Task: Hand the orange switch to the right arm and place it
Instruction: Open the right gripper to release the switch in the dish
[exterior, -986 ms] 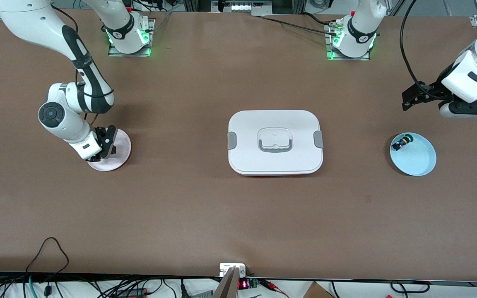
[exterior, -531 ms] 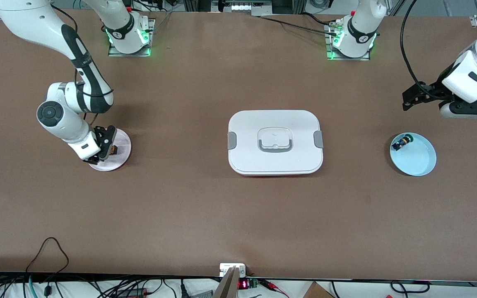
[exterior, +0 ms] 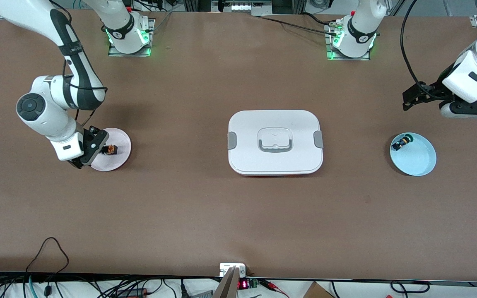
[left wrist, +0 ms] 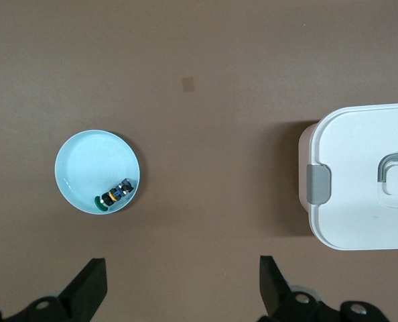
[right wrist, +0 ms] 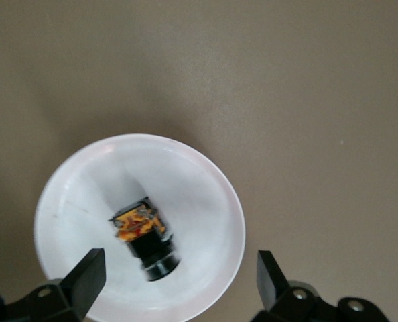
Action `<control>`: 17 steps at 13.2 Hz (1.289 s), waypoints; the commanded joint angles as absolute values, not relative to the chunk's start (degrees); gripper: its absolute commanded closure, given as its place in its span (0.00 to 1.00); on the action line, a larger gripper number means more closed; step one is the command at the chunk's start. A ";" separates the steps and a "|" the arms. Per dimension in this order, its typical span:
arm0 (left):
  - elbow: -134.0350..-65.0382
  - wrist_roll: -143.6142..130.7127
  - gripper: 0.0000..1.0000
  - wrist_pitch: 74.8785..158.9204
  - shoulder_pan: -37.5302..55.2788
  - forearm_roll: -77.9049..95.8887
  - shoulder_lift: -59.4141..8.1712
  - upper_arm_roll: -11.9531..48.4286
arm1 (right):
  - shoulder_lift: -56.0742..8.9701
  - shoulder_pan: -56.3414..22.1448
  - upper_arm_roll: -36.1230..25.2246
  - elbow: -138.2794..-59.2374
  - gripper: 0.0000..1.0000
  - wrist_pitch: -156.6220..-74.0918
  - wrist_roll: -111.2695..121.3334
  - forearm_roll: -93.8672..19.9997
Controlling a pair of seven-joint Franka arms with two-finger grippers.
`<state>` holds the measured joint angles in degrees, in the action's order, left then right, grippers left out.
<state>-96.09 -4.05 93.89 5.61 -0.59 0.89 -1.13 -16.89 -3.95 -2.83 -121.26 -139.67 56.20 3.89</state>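
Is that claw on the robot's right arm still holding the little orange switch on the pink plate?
Apart. In the right wrist view the open right gripper hovers above the orange switch, which lies alone on the pink plate.

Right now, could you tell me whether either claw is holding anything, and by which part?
Nothing is held. The right claw is open above the orange switch, which lies on the pink plate; the left claw waits open.

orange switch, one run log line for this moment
orange switch: lying on pink plate | right tool: open, over plate edge | left tool: open, waiting
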 commanded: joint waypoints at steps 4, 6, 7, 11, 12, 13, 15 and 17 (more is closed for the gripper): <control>-94.75 -4.57 0.00 92.64 5.27 -0.09 0.53 -1.05 | -11.25 -9.92 -1.76 -117.43 0.00 -118.94 14.92 -0.42; -94.75 -4.57 0.00 92.64 5.27 -0.09 0.53 -1.05 | -9.94 -10.46 -1.76 -114.71 0.00 -113.41 8.98 -3.68; -94.75 -4.57 0.00 92.64 5.27 -0.17 0.53 -1.05 | -8.97 -10.37 -1.84 -113.74 0.00 -110.51 7.83 -3.78; -94.75 -4.57 0.00 92.55 5.27 -0.09 0.53 -1.05 | -5.27 -10.02 -2.37 -106.38 0.00 -107.16 8.01 -1.85; -94.75 -4.57 0.00 92.64 5.27 -0.09 0.53 -1.05 | -5.45 -9.32 -2.55 -102.95 0.00 -103.48 7.91 -2.19; -94.75 -4.57 0.00 92.64 5.27 -0.09 0.61 -1.05 | -5.71 -8.62 -2.55 -100.14 0.00 -100.32 7.21 -2.11; -94.75 -4.57 0.00 92.55 5.27 -0.09 0.53 -1.05 | -5.71 -7.48 -2.46 -95.21 0.00 -95.03 2.30 -1.58; -94.83 -4.66 0.00 92.55 5.27 -0.09 0.53 -1.06 | -5.97 -5.72 -2.63 -89.24 0.00 -90.89 2.63 -1.50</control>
